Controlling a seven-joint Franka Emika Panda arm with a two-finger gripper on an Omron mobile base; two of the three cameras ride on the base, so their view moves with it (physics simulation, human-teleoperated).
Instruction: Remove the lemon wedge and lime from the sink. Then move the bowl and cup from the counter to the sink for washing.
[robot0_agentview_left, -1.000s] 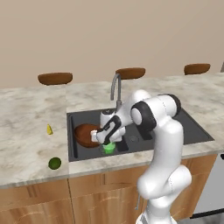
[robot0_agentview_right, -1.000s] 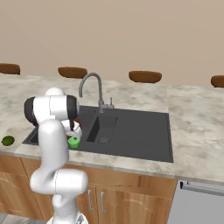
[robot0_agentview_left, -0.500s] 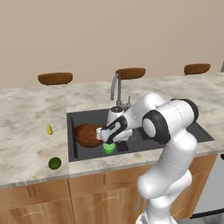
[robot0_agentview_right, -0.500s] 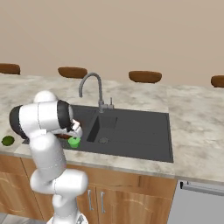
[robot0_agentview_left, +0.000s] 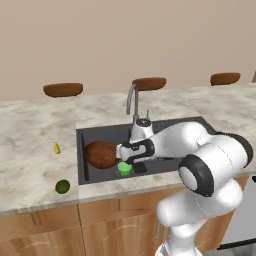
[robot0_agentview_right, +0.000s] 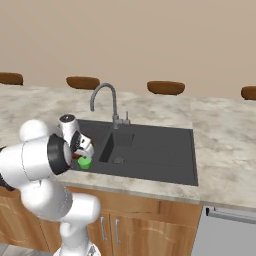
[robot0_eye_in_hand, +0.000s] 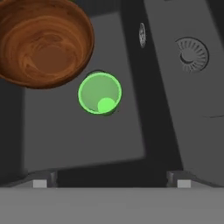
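The sink (robot0_agentview_left: 165, 127) is a dark double basin set in the marble counter (robot0_agentview_left: 30, 150), with the faucet (robot0_agentview_left: 132, 100) behind it. In its left basin sits the wooden bowl (robot0_agentview_left: 100, 154), upright on the floor of the basin. Just beside the bowl, apart from it, stands the bright green cup (robot0_agentview_left: 124, 168), also upright in the same basin; from the hand view the cup (robot0_eye_in_hand: 99, 93) is free, mouth up. The gripper (robot0_agentview_left: 131, 152) hovers over the cup with its jaws spread wide and nothing between them. The lime (robot0_agentview_left: 62, 186) lies out on the counter left of the sink, near the front edge, and the lemon wedge (robot0_agentview_left: 56, 148) lies further back on the same stretch. By this, both fruit are out and both dishes are in, so the task looks finished.
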